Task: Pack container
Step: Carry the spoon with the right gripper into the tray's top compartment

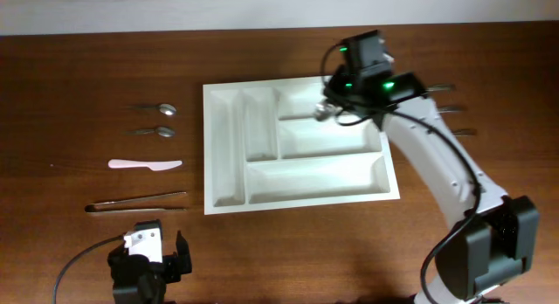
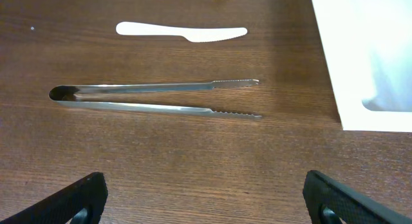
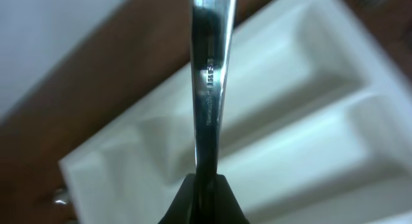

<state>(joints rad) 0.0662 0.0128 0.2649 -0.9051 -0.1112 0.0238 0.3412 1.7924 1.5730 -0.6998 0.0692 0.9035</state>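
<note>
Over the white plastic cutlery tray (image 1: 306,175), a steel utensil (image 3: 207,76) is clenched in the right jaws, awaiting lowering and release; left jaws released.

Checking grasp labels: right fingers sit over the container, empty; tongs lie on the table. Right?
Not quite: the right fingers are shut on a metal utensil, as the right wrist view shows. They are over the container, and the tongs lie on the table.

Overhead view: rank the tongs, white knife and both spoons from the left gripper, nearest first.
1. tongs: just ahead of the left gripper.
2. white knife: beyond the tongs.
3. nearer spoon: further back.
4. far spoon: closest to the table's back edge.
</note>
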